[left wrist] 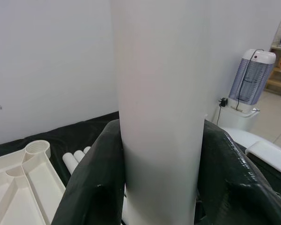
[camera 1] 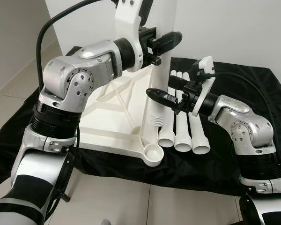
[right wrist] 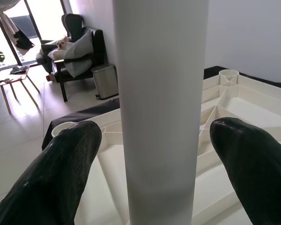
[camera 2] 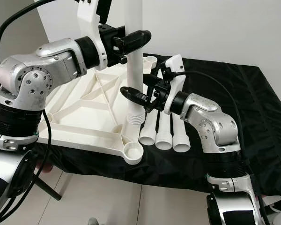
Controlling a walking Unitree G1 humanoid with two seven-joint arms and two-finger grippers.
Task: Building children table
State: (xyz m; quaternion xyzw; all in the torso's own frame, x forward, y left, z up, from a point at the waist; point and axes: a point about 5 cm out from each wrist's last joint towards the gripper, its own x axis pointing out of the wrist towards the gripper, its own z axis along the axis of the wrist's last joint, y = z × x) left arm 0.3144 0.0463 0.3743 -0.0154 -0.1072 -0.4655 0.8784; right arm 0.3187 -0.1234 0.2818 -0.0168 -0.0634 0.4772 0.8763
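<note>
I saw the left gripper (camera 1: 165, 46) clamped on the upright table leg (camera 2: 134, 56) over the upturned white tabletop (camera 1: 113, 112) — on black cloth (camera 2: 253, 103), tiled floor (camera 1: 131, 201) — while the right gripper (right wrist: 150, 154) straddled it, fingers apart.

Upright leg hemmed in at the tabletop's near corner

The upright leg (camera 2: 134, 56) is clamped by the left gripper (camera 2: 131, 42); the right gripper's (camera 2: 143, 89) parted fingers flank it without touching. Three loose legs (camera 2: 164, 131) block 3 o'clock; the tabletop (camera 2: 79, 112) fills 9; black cloth (camera 2: 253, 108) lies bare beyond.
</note>
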